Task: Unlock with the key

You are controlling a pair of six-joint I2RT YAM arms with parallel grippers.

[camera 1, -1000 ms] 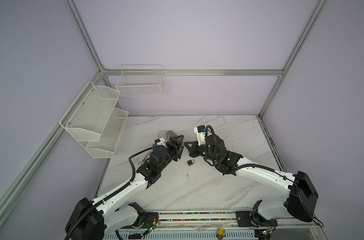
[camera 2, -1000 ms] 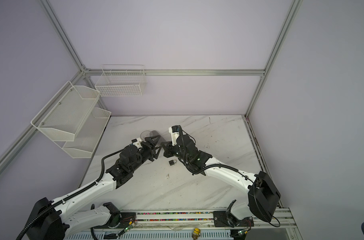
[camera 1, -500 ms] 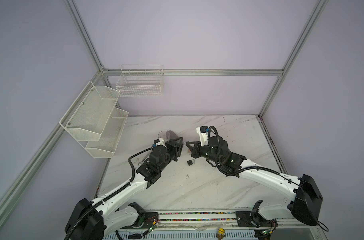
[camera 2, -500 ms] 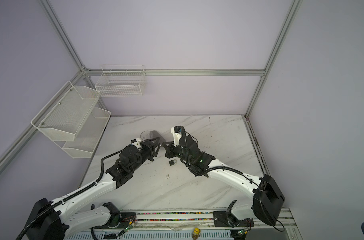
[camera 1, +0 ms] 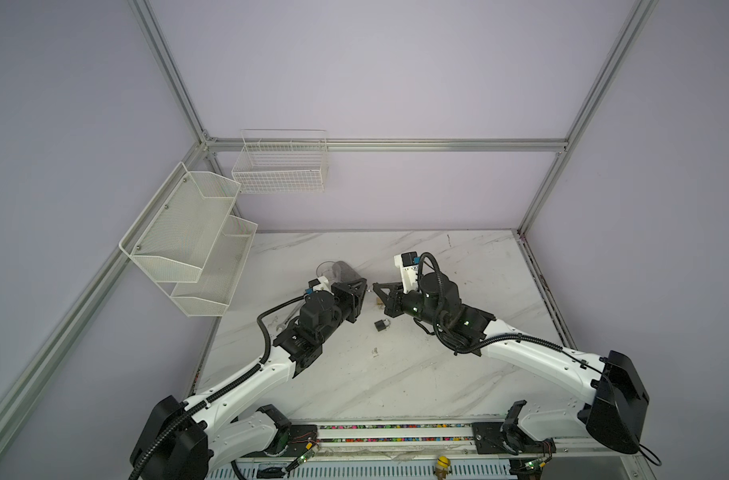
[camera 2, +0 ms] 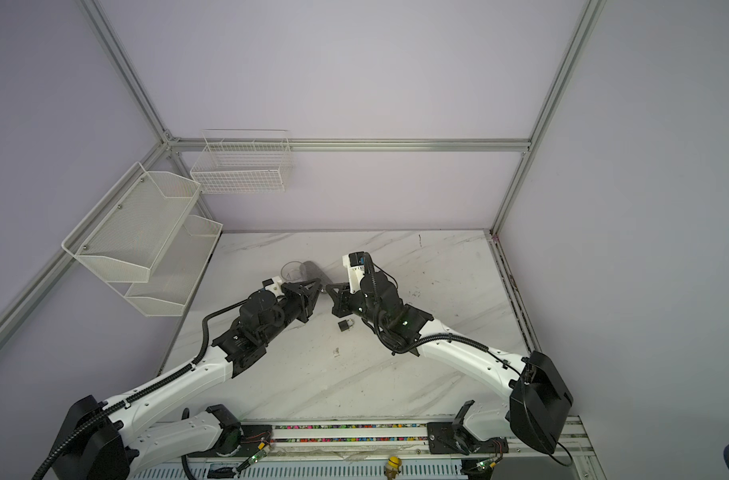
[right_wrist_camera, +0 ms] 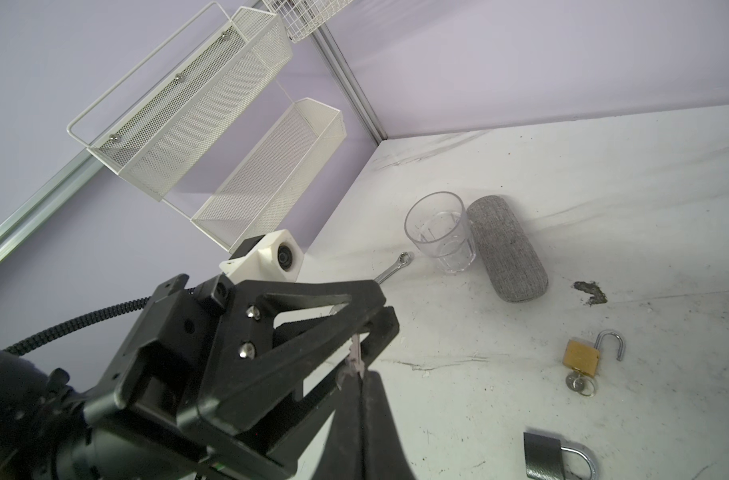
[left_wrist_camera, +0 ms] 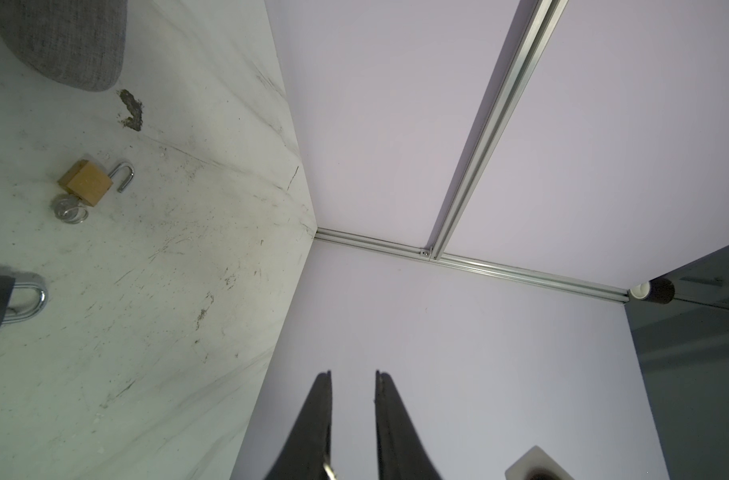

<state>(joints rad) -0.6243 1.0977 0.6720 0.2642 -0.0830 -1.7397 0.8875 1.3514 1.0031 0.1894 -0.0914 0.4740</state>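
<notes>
Metal key [right_wrist_camera: 356, 359], likely light, stiff, slippery; take by flat head. My right fingers [right_wrist_camera: 375, 424] clamp it; left fingers [right_wrist_camera: 385, 322]: cannot tell.

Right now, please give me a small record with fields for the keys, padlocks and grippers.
held item: small silver key, in the air between both grippers
right gripper: shut on the key
left gripper: around the key's other end, grip unclear
brass padlock: on white marble table, shackle open, ringed key at its base
black padlock with steel shackle: on table, shackle closed
</notes>
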